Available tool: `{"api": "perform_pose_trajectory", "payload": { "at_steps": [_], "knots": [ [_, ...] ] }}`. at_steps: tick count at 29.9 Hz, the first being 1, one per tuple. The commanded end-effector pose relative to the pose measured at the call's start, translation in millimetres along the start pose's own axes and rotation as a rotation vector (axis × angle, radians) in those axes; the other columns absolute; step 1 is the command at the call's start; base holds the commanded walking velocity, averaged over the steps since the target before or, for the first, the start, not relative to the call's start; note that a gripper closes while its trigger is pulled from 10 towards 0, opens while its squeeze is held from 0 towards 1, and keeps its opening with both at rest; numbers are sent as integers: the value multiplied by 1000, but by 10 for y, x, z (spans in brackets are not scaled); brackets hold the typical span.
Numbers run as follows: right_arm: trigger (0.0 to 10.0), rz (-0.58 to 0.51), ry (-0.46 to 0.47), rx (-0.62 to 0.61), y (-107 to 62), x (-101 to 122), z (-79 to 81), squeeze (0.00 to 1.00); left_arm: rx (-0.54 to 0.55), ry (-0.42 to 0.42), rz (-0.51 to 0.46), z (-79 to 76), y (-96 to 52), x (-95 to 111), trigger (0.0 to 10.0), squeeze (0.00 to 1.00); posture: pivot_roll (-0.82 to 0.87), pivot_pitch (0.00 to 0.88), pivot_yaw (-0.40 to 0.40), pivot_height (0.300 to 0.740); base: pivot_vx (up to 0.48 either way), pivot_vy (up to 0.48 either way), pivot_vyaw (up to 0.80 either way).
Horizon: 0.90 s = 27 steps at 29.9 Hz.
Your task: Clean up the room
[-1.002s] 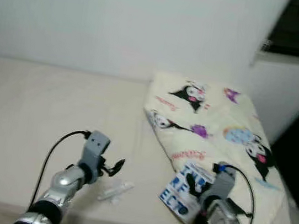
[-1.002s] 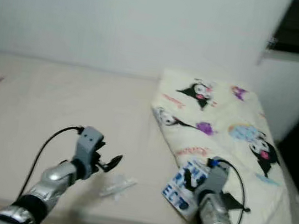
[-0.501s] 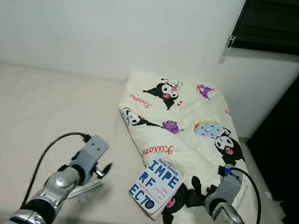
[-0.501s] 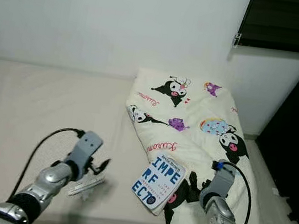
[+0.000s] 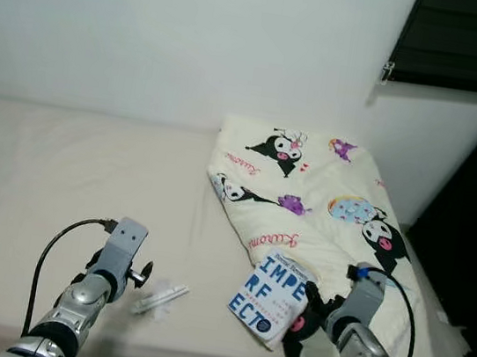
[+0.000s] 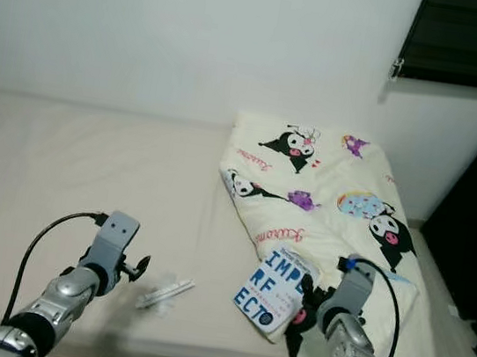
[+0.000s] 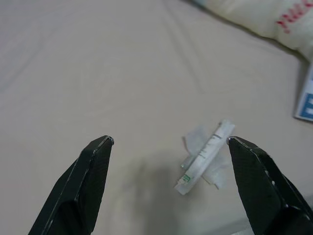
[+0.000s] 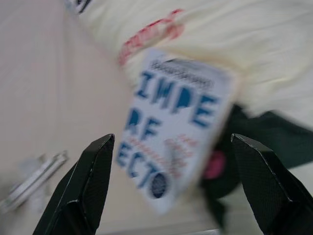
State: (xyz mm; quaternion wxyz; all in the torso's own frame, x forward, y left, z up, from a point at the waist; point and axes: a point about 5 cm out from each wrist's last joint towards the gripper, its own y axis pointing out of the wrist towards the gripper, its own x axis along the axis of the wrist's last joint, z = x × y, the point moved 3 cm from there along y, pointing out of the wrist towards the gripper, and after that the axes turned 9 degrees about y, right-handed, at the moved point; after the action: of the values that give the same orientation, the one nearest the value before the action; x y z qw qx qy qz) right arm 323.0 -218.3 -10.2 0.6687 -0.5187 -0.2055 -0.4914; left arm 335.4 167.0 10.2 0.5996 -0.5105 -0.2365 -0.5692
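We are viewing a bed [image 5: 35, 168] with a beige sheet; a cartoon-printed quilt [image 5: 324, 199] is lying along its right edge, running back to the wall; a white-and-blue book [image 5: 269, 295] is resting at the quilt's near end, close to the bed's front edge, partly on the quilt and partly on the sheet; a small white wrapper [image 7: 205, 156] is lying on the sheet near the front edge, well apart from the book; the left claw [image 7: 168, 188] is hovering just beside the wrapper, its fingers standing wide apart and holding nothing; the right claw [image 8: 173, 183] is hanging over the book, fingers likewise spread and empty.
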Motion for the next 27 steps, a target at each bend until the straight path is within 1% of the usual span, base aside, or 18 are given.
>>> {"api": "perform_pose_trajectory", "payload": {
  "at_steps": [1,2,3,4,5,7,8,9,10,12,13,15,16,20,23,25,26,27],
  "knots": [
    [10000,11,-7,-16,3,3,-16,0,-38,23,-33,-90,20,70,10000,0,-87,0,-27,730,0,0,0],
    [10000,12,-11,-19,3,2,-19,0,-65,35,-57,-156,25,112,10000,0,-87,0,-27,725,0,0,0],
    [10000,12,-11,-19,3,2,-19,0,-65,35,-57,-156,25,112,10000,0,-87,0,-27,725,0,0,0],
    [10000,12,-15,-18,4,4,-18,0,-101,60,-78,-240,28,148,10000,0,-91,0,-24,720,0,0,0],
    [10000,12,-15,-18,4,4,-18,0,-101,60,-78,-240,28,148,10000,0,-91,0,-24,720,0,0,0],
    [10000,8,-24,-12,6,12,-5,0,-168,102,-119,-396,22,206,10000,0,-91,0,-24,710,0,0,0],
    [10000,8,-24,-12,6,12,-5,0,-168,102,-119,-396,22,206,10000,0,-91,0,-24,710,0,0,0],
    [10000,7,-32,-7,9,12,9,0,-199,115,-138,-458,14,229,10000,0,-95,0,-24,705,0,0,0],
    [10000,7,-32,-7,9,12,9,0,-199,115,-138,-458,14,229,10000,0,-95,0,-24,705,0,0,0],
    [10000,18,-56,21,19,-32,92,0,-245,137,-165,-558,0,260,10000,0,-96,0,-25,695,0,0,0],
    [10000,18,-56,21,19,-32,92,0,-245,137,-165,-558,0,260,10000,0,-96,0,-25,695,0,0,0],
    [10000,30,-71,41,24,-85,157,0,-254,177,-166,-595,-6,252,10000,0,-96,0,-25,685,0,0,0],
    [10000,37,-78,49,24,-111,182,0,-240,199,-153,-587,-1,234,10000,0,-95,0,-27,680,0,0,0],
    [10000,51,-97,68,21,-171,234,0,-189,234,-129,-547,14,207,10000,0,-98,0,-27,665,0,0,0],
    [10000,57,-111,79,19,-190,254,0,-152,239,-117,-505,24,200,10000,0,-99,0,-29,655,0,0,0],
    [10000,59,-119,87,18,-196,262,0,-121,200,-111,-464,35,207,10000,0,-102,0,-34,645,0,0,0],
    [10000,59,-119,87,18,-196,262,0,-121,200,-111,-464,35,207,10000,0,-102,0,-34,645,0,0,0],
    [10000,59,-122,89,19,-194,265,0,-113,180,-115,-456,41,223,10000,0,-102,0,-34,640,0,0,0]
  ]
}}
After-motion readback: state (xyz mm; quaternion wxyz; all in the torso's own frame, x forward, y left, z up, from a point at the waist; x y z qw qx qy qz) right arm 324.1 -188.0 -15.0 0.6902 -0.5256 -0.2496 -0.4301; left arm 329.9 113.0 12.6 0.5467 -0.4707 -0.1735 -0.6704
